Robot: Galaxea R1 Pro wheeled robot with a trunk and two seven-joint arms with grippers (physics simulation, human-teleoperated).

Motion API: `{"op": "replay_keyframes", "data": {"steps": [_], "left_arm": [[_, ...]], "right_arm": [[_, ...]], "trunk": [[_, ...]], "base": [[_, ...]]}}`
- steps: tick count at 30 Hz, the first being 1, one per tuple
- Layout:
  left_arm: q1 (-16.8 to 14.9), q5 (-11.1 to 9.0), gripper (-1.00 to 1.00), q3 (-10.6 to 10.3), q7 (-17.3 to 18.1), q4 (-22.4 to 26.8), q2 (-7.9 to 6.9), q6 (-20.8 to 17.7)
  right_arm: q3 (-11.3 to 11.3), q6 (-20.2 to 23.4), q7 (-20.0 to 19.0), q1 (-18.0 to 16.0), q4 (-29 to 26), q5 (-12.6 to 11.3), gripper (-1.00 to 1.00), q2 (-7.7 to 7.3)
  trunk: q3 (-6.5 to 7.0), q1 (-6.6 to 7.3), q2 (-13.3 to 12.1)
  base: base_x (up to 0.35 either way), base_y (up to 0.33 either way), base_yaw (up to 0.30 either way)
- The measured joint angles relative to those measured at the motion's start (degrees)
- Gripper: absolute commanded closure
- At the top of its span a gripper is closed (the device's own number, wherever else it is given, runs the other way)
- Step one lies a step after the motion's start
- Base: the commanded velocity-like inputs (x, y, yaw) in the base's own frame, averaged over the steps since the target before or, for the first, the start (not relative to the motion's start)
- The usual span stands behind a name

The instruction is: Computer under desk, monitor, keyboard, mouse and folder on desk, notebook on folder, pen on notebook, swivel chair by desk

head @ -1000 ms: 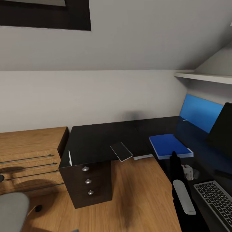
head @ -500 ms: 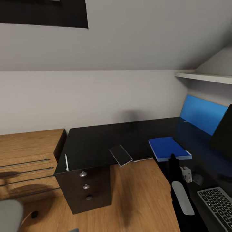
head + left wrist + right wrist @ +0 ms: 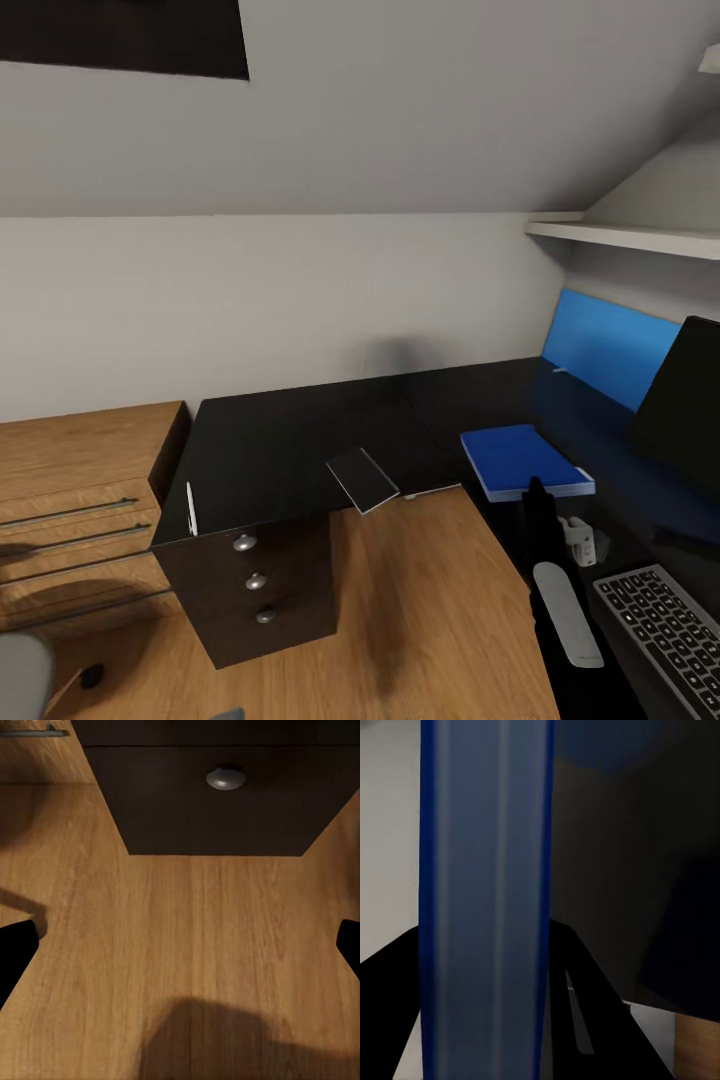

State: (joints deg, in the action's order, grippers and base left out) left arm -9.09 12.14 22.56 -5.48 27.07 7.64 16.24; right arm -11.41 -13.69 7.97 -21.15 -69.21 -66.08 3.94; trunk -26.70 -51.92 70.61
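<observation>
Folder (image 3: pixel 520 458) over desk (image 3: pixel 280 450), held in right end effector (image 3: pixel 540 497).

Light-wood cabinet (image 3: pixel 70 470) at left edge, metal bar handles. Wood floor (image 3: pixel 420 610) lower centre. White wall shelf (image 3: pixel 620 236) upper right. Blue panel (image 3: pixel 600 345) below shelf. Dark frame (image 3: pixel 120 35) upper left.

The folder (image 3: pixel 522 458) is held over the desk (image 3: pixel 290 440), left of the monitor (image 3: pixel 685 405). The keyboard (image 3: pixel 665 625) is positioned in front of the monitor. The pen (image 3: pixel 190 507) is located at the desk's left edge, above the drawer unit (image 3: pixel 255 585).
</observation>
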Motion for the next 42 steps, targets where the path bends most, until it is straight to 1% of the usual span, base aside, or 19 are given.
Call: {"op": "replay_keyframes", "data": {"steps": [3, 7, 11, 19, 26, 31, 34, 37, 40, 42], "left_arm": [[0.0, 0.04, -1.0, 0.01, 0.0, -0.03, -0.02, 0.03], [0.0, 0.08, -1.0, -0.02, 0.01, -0.13, -0.05, 0.1], [0.0, 0.09, -1.0, -0.06, -0.05, -0.15, -0.05, 0.1], [0.0, 0.02, -1.0, -0.11, 0.0, -0.15, 0.03, 0.09], [0.0, 0.08, -1.0, -0.11, 0.01, -0.15, 0.12, 0.09], [0.0, 0.14, -1.0, -0.13, 0.05, -0.15, 0.12, 0.09], [0.0, 0.21, -1.0, -0.14, 0.09, -0.15, 0.13, 0.09], [0.0, 0.25, -1.0, -0.14, 0.09, -0.15, 0.13, 0.09], [0.0, 0.26, -1.0, -0.17, 0.09, -0.15, 0.13, 0.09], [0.0, 0.26, -1.0, -0.19, 0.09, -0.15, 0.13, 0.09]], "right_arm": [[-0.08, 0.05, 0.09, 0.0, 0.08, 0.0, 1.0, -0.14], [-0.1, 0.06, 0.1, 0.0, 0.11, 0.01, 1.0, -0.18], [-0.16, 0.06, 0.11, -0.1, 2.88, 0.05, 1.0, -0.38], [-0.19, 0.04, 0.01, -0.26, 4.41, 0.14, 1.0, -0.56], [-0.33, -0.2, -0.15, -1.69, 7.11, 0.26, 1.0, -0.62], [-0.49, -0.21, -0.1, -1.9, 7.51, 0.16, 1.0, -1.2], [-1.29, -0.21, 0.0, -1.93, 7.56, -0.02, 1.0, -1.45], [-1.8, -0.19, 0.06, -1.93, 7.58, -1.24, 1.0, -1.47], [-2.82, -0.14, 0.1, -1.93, 7.61, -4.55, 1.0, -1.79], [-3.34, -0.12, 0.1, -1.93, 7.65, -6.13, 1.0, -2.12]], "trunk": [[0.0, 0.0, 0.0], [0.0, 0.03, 0.01], [0.0, 0.01, 0.0], [0.0, 0.0, 0.0], [0.0, 0.0, 0.0], [0.0, 0.0, 0.0], [0.0, 0.0, 0.0], [0.0, 0.0, 0.0], [0.0, 0.0, 0.0], [0.0, 0.0, 0.0]], "base": [[0.025, 0.0, 0.0], [0.236, 0.0, 0.0], [0.17, 0.0, 0.0], [0.02, 0.0, 0.0], [0.001, 0.0, 0.0], [0.0, 0.0, 0.0], [0.0, 0.0, 0.0], [0.0, 0.0, 0.0], [0.0, 0.0, 0.0], [0.0, 0.0, 0.0]]}}
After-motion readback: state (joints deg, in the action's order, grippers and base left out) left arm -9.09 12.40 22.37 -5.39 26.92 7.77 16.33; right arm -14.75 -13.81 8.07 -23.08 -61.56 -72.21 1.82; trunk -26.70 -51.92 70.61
